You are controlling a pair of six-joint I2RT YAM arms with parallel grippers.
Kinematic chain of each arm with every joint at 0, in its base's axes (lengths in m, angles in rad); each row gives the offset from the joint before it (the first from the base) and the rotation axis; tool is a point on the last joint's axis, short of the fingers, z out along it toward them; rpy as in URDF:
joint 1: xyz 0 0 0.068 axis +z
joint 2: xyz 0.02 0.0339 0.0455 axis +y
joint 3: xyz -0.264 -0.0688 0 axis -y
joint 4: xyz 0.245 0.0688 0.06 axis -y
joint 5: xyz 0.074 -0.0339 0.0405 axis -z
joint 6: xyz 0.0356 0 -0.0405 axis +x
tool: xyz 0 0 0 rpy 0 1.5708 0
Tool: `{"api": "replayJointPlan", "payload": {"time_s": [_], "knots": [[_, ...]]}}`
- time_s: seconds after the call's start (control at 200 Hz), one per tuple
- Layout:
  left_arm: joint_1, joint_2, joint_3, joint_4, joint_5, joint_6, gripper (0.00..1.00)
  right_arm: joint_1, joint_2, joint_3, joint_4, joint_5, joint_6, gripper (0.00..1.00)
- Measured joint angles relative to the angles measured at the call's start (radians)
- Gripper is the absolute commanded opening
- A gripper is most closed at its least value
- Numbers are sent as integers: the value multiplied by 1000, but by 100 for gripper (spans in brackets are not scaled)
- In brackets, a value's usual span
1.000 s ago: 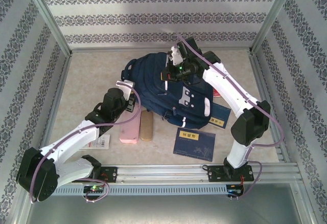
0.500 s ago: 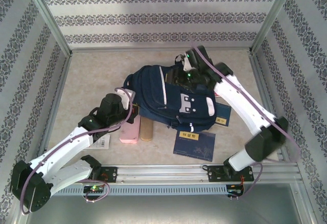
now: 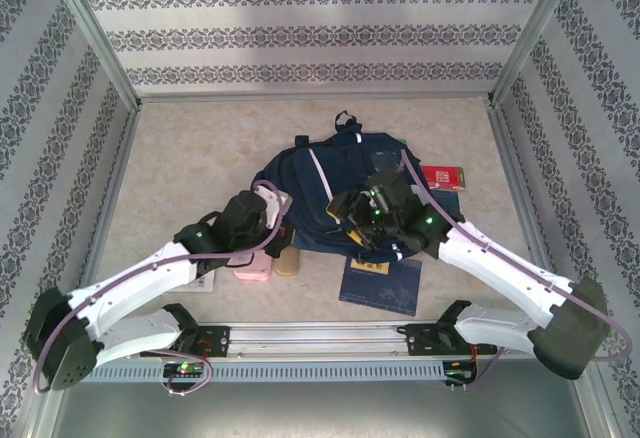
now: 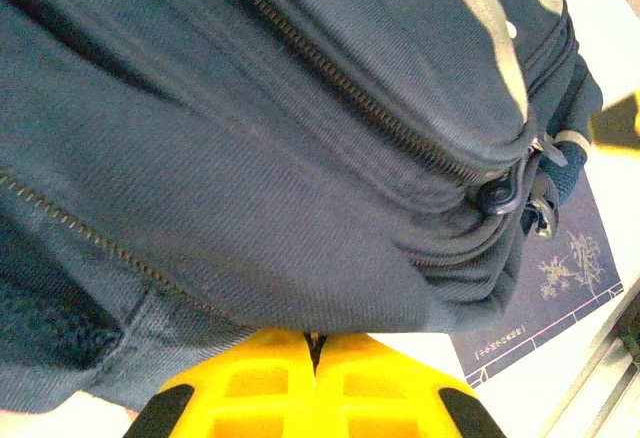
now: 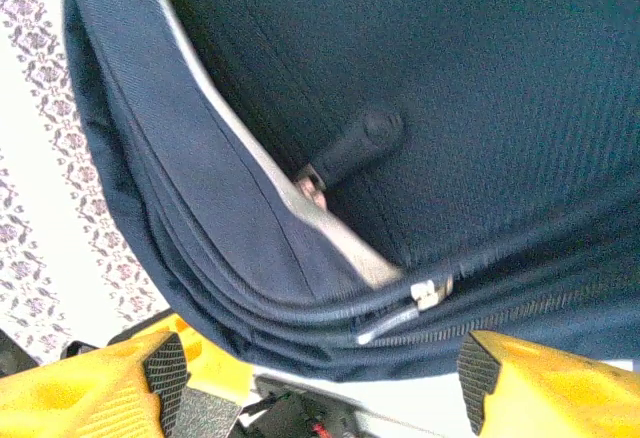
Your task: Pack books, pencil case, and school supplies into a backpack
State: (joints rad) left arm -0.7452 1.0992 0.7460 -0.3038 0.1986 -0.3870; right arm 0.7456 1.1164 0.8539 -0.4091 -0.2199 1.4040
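**Top view.** My left arm stretches forward, left gripper (image 3: 277,201) at the near-left edge of the backpack (image 3: 345,163). My right arm lies low and bent, right gripper (image 3: 352,216) over the backpack's near side. A navy book (image 3: 380,283) lies just nearer than the backpack, its gold label too small to read. A red booklet (image 3: 443,175) lies to the backpack's right.

**Left wrist view.** My left fingers (image 4: 250,393) are pressed together just under the backpack's fabric. The navy book's white strip of print is illegible.

**Right wrist view.** My right jaws stand spread beneath the backpack's zipped edge, gripping nothing.
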Motion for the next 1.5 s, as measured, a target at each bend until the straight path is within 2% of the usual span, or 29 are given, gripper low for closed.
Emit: {"api": "replayJointPlan", "payload": {"time_s": [0.17,0.425,0.729,0.809,0.924,1.119,1.504], "knots": [[-60,56,63,0,-24,-12,0,64,-106,-163,60,53,169,79],[-122,56,77,10,-39,-48,0,76,-224,-320,127,136,307,82],[-245,56,80,10,-144,-51,0,131,-209,-339,183,251,370,58],[-264,55,80,2,-162,-50,0,151,-199,-333,183,290,375,47],[-285,45,80,-11,-177,-42,0,164,-192,-327,180,326,384,24],[-302,8,80,-58,-194,-8,0,167,-200,-317,142,369,377,0],[-321,-76,93,-111,-264,121,0,133,-239,-266,26,396,279,0]]}}
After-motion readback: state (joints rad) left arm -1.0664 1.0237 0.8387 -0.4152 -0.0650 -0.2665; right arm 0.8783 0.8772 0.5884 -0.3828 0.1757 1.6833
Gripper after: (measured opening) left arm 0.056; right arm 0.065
